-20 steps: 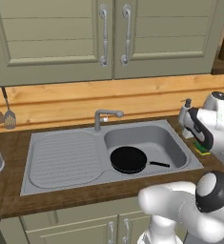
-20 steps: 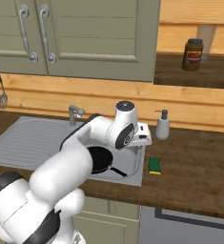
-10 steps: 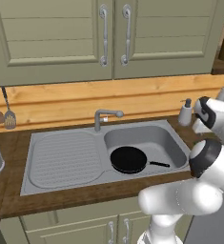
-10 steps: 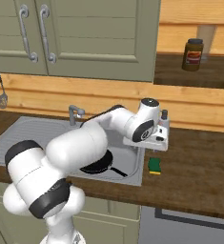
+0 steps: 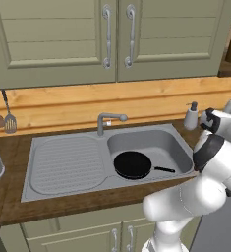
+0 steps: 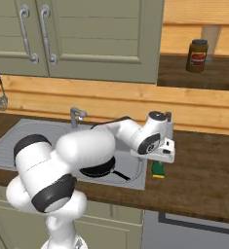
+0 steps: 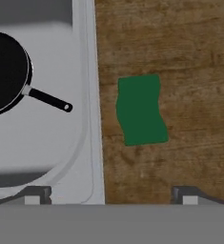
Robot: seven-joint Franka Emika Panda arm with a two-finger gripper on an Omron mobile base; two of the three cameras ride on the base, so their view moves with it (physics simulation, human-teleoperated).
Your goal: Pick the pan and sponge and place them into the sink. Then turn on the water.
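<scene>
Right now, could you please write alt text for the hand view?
A green-topped sponge lies on the wooden counter just beside the sink. A black pan sits in the basin, and the open fingers hang above.

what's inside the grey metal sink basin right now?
The round black frying pan lies on the floor of the grey metal sink, handle toward the counter. The drain is not visible. The green-topped sponge lies outside on the wooden counter.
</scene>
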